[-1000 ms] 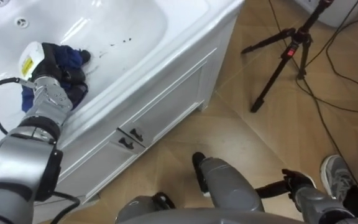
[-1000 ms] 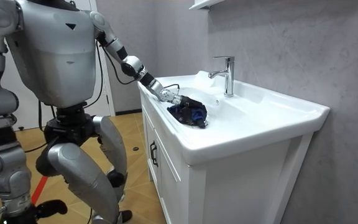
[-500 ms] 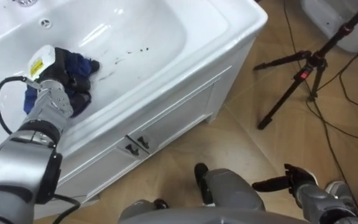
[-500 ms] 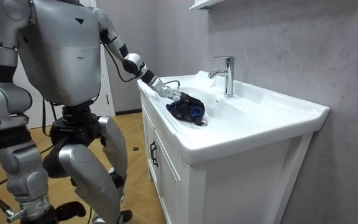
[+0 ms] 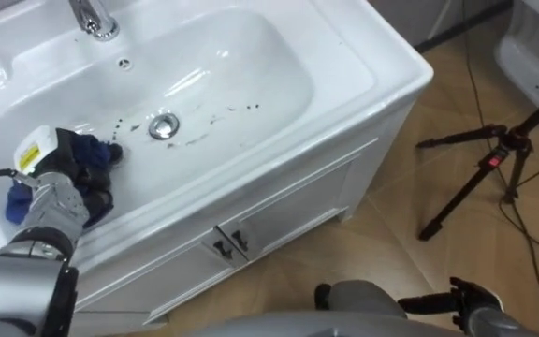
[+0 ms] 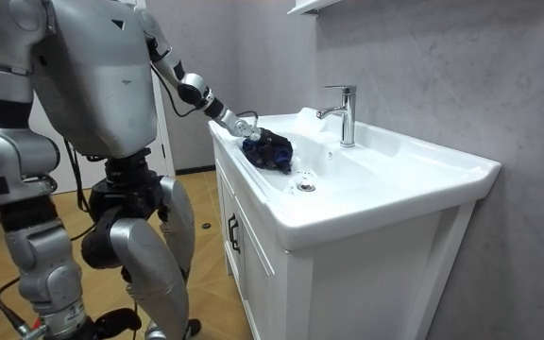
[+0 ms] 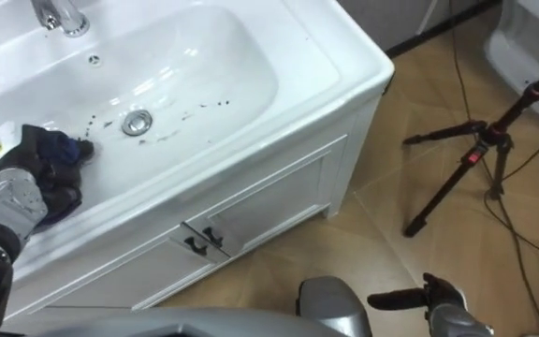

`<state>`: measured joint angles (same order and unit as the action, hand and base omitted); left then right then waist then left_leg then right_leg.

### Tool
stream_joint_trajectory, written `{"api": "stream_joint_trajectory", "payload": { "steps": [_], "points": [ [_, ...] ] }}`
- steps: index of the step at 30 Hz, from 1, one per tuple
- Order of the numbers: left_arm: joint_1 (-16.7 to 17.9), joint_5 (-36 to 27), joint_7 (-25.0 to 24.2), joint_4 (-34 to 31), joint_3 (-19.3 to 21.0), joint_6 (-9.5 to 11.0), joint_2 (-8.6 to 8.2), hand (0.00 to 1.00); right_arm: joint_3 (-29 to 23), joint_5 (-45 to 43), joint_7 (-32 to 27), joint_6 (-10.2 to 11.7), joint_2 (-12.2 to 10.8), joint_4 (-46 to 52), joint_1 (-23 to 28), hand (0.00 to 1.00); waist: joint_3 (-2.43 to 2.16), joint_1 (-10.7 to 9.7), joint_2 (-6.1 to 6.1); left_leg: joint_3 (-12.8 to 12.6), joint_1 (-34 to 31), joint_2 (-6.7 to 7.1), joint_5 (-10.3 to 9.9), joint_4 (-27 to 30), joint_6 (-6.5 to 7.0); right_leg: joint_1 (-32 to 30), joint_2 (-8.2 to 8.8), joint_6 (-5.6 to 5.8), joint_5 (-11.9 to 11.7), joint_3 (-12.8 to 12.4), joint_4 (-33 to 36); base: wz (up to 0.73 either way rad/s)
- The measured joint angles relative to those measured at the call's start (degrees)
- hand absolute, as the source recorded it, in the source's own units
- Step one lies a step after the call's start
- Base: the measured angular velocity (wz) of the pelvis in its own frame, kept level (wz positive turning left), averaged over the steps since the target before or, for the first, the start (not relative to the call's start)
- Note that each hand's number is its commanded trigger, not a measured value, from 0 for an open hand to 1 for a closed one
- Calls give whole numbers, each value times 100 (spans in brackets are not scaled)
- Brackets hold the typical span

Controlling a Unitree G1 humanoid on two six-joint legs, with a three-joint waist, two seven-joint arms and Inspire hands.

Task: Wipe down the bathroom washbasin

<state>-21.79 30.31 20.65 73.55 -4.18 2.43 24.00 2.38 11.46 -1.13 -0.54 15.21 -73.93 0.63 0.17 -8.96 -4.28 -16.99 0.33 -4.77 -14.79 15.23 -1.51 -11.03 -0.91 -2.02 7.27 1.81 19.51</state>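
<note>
I have one blue cloth (image 5: 92,154) clamped in my left hand (image 5: 54,198), beside the one drain (image 5: 164,126) in the basin (image 5: 251,56); the room view gives me the whole faucet (image 6: 345,113).

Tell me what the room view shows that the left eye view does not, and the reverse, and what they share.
The room view adds the whole tap, the grey wall and the robot standing at the basin's front. The left eye view adds dark specks in the bowl and a tripod on the floor. Both show the left hand gripping the blue cloth near the drain.
</note>
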Motion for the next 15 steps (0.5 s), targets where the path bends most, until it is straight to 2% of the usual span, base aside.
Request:
{"api": "stream_joint_trajectory", "payload": {
  "steps": [4, 9, 11, 15],
  "points": [
    [44, 202, -4, -71, -9, -44, -5, 100, -32, -55, 64, -4, 60, -37, 101, 0, 4, -6, -6, 2, 86, 32, 34, -75, 1, 31, 15, 5, 26, -2, 16, 0],
    [369, 197, -33, -431, 14, -125, -36, 100, -128, -121, 66, -50, 58, 29, 336, 0, 7, 2, -7, -1, 330, 41, 36, -209, -1, 237, 6, 20, 86, -5, 0, 0],
    [600, 198, -36, -672, 138, -125, -74, 100, -239, -260, 69, -60, 56, 72, 423, 0, 1, -1, -6, -1, 451, 51, 36, -295, -2, 316, 2, 23, 125, -8, 13, 0],
    [670, 197, -36, -789, 184, -200, -139, 100, -368, -306, 62, -61, 54, 159, 495, 0, -7, -1, -14, 31, 546, 44, 39, -305, -9, 423, -13, 24, 137, 0, -37, 4]
  ]
}}
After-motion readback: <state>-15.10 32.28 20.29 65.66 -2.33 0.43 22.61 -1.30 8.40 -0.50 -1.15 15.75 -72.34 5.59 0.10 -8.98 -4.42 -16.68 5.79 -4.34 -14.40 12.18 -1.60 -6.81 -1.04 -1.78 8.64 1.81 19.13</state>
